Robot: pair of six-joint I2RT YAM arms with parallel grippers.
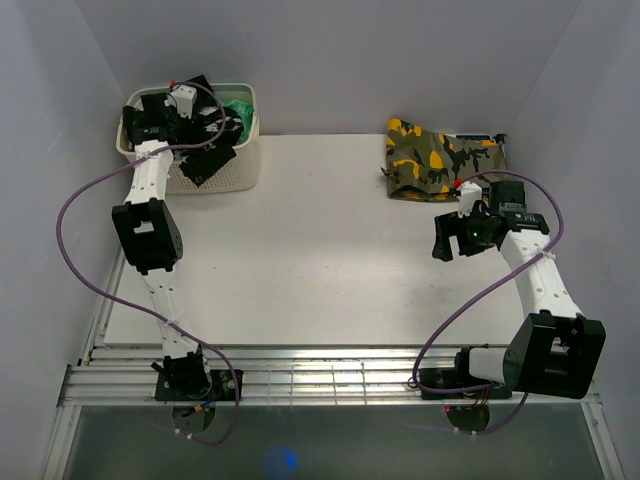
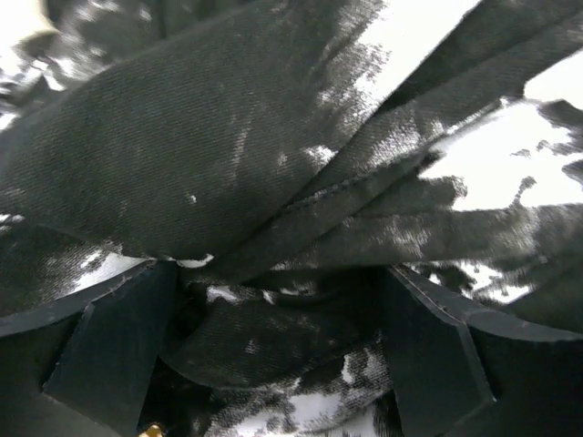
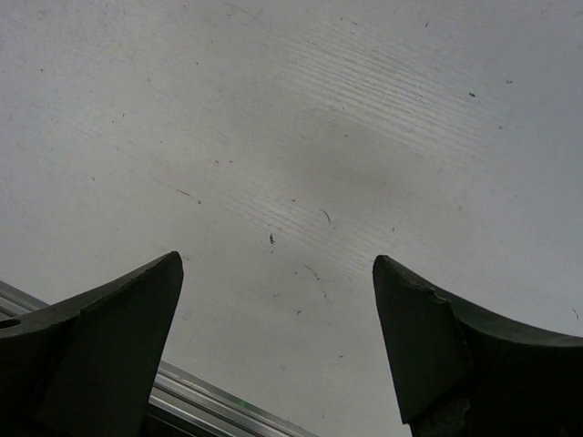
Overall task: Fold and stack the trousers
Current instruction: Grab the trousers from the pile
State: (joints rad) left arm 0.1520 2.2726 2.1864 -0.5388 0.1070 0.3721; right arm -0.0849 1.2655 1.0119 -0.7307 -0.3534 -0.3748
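Inside basket (image 1: 240, 168), left pincer (image 2: 273, 341) spread wide astride bunched trousers (image 2: 228, 155): soft, limp, light, probably tangled; pinch raised fold ridge. Right pincer (image 3: 278, 346) spread, empty.

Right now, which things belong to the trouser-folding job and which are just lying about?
Job: trousers, in the basket; left pincer, open over them; camouflage garment; green garment in the basket.
Lying about: right pincer, open above the table.

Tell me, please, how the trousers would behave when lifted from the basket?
Probably floppy: the trousers lie in soft creased folds. Bunched in the basket, they would likely sag and trail. Their weave looks rough, so hardly slippery.
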